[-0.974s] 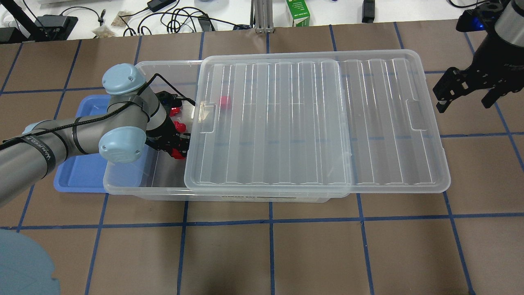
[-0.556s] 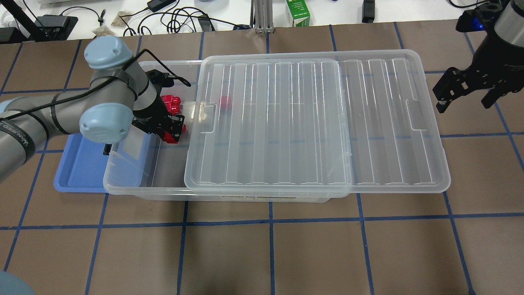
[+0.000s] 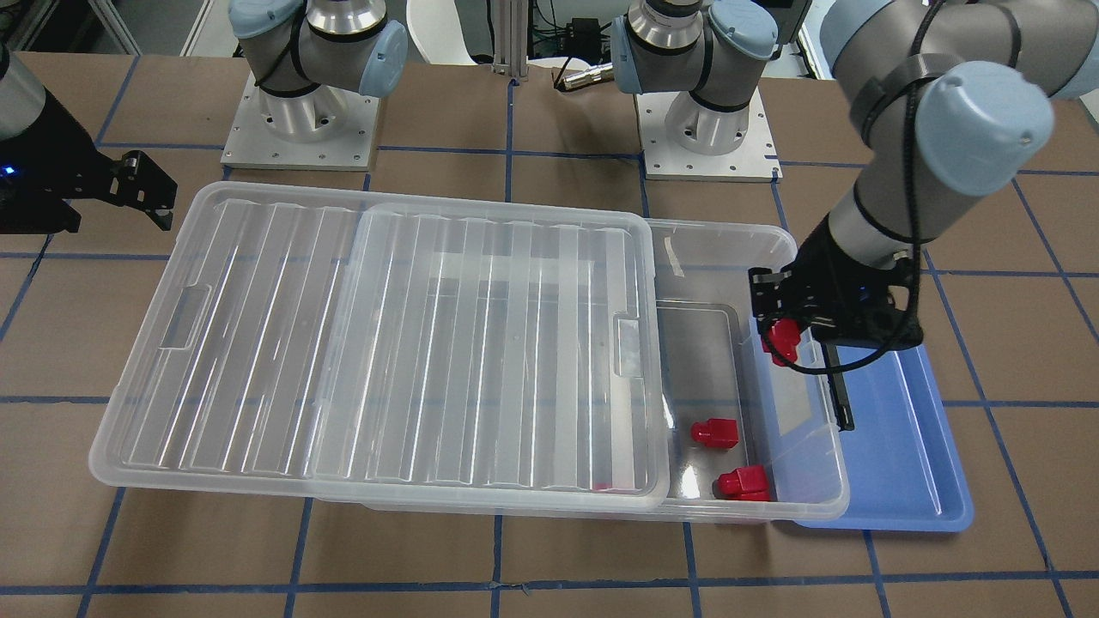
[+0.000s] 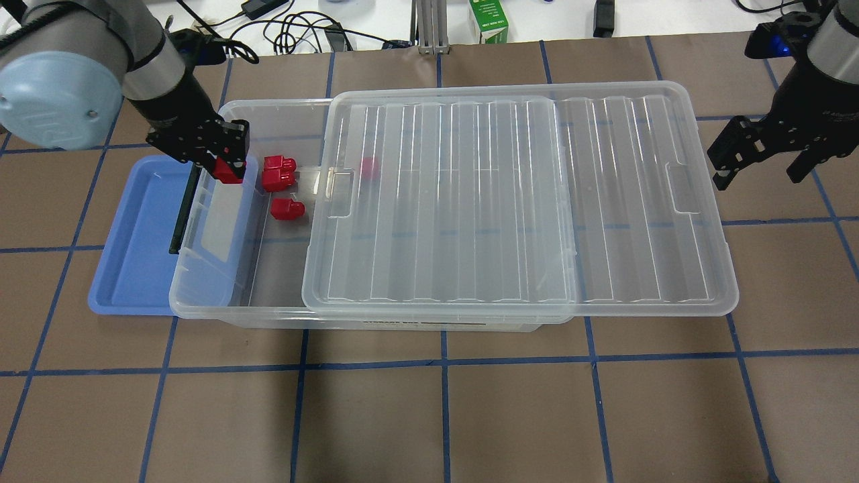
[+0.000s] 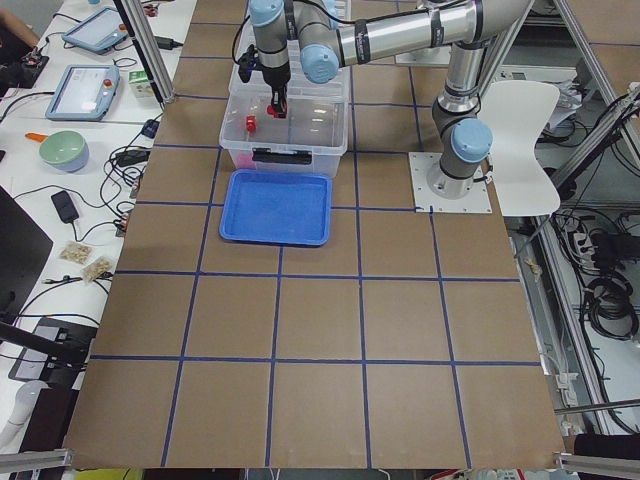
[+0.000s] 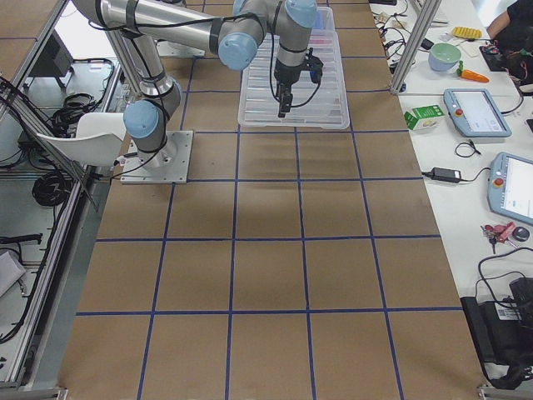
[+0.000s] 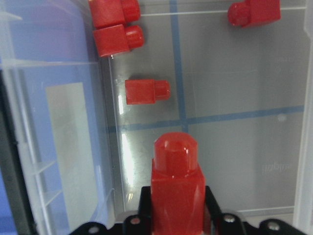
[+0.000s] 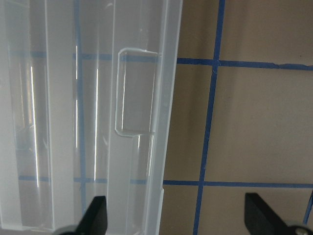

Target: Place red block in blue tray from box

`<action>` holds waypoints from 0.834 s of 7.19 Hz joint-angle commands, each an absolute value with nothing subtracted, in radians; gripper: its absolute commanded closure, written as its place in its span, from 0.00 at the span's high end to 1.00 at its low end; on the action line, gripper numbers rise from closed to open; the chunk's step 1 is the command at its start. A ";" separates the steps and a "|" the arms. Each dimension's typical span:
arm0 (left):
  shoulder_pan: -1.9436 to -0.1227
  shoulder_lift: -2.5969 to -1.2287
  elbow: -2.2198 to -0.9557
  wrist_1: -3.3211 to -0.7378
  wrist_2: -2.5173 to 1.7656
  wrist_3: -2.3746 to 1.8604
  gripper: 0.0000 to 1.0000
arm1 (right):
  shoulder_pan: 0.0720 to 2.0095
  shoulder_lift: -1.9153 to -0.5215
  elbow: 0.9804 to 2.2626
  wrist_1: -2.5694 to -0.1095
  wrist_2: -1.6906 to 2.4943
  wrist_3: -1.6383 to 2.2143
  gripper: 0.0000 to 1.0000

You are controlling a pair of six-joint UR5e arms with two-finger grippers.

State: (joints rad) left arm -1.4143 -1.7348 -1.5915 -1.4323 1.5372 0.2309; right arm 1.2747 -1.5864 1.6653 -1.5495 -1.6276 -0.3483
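Observation:
My left gripper [image 4: 228, 168] is shut on a red block [image 7: 176, 188] and holds it in the air above the left short end of the clear box [image 4: 201, 305], next to the blue tray [image 4: 131, 241]. It shows the same in the front view [image 3: 783, 339]. Three more red blocks [image 4: 280, 171] lie on the box floor, and another [image 4: 368, 166] shows dimly under the ribbed lid [image 4: 510, 201]. The lid is slid to the right, so the box's left end is open. The tray [image 3: 897, 446] holds nothing. My right gripper [image 4: 758, 157] is open and empty, right of the lid.
A black latch [image 4: 180, 215] sits on the box's short end, facing the tray. A green carton [image 4: 488, 20] and cables lie beyond the table's far edge. The two arm bases [image 3: 300, 112] stand on the near side of the box.
My left gripper has risen out of the box with a red block in it and has moved left and back, to above the box's left end. The right arm has barely moved.

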 commanded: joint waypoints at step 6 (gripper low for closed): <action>-1.048 -1.907 -1.794 -1.020 1.526 0.716 0.09 | 1.275 -1.588 1.667 -1.557 -1.628 -0.348 1.00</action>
State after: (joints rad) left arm -1.0537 -1.8717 -1.6992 -1.1837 1.5273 0.7107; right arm 1.2740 -1.5876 1.6674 -1.5567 -1.6275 -0.3482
